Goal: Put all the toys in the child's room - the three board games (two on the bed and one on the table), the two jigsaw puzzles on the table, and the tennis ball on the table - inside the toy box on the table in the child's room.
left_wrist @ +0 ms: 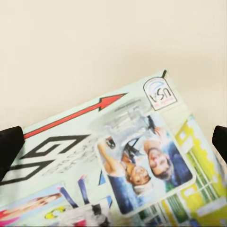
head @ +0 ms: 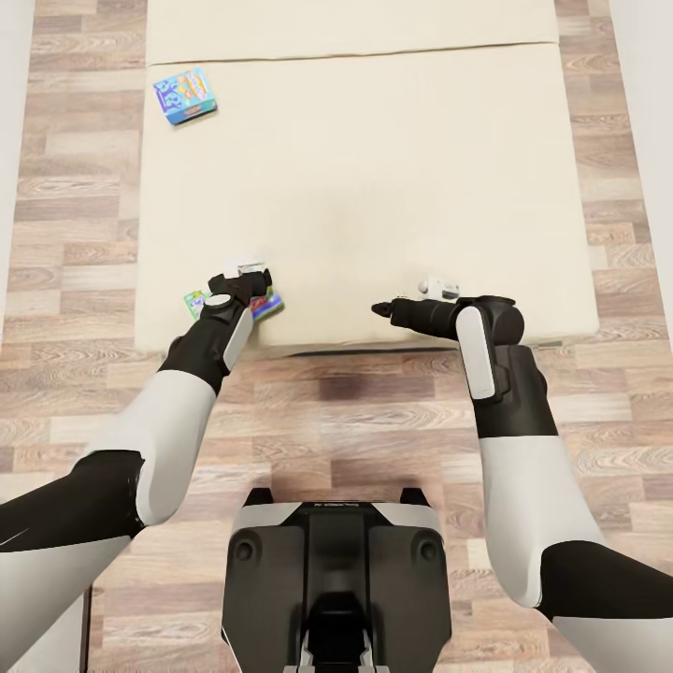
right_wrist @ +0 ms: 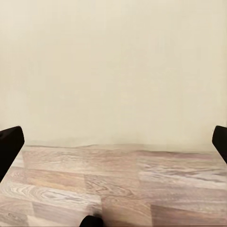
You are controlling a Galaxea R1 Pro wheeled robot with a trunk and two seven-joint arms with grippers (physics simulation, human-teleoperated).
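Observation:
Two board games lie on the cream bed (head: pixel 374 187). A light blue one (head: pixel 185 95) is at the far left edge. A second, with green and blue print (head: pixel 197 301), lies at the near left corner, and in the left wrist view its cover (left_wrist: pixel 137 175) is close up. My left gripper (head: pixel 245 273) hovers just over this second game, open, with its fingertips (left_wrist: pixel 9 146) wide apart and nothing between them. My right gripper (head: pixel 379 308) is open over the bed's front edge, pointing left, holding nothing. The table, toy box, jigsaw puzzles and tennis ball are out of view.
Wood-plank floor (head: pixel 355 421) runs between my base (head: pixel 336 579) and the bed's front edge, and along both sides of the bed. The right wrist view looks across the mattress edge (right_wrist: pixel 113 71) and the floor (right_wrist: pixel 118 184).

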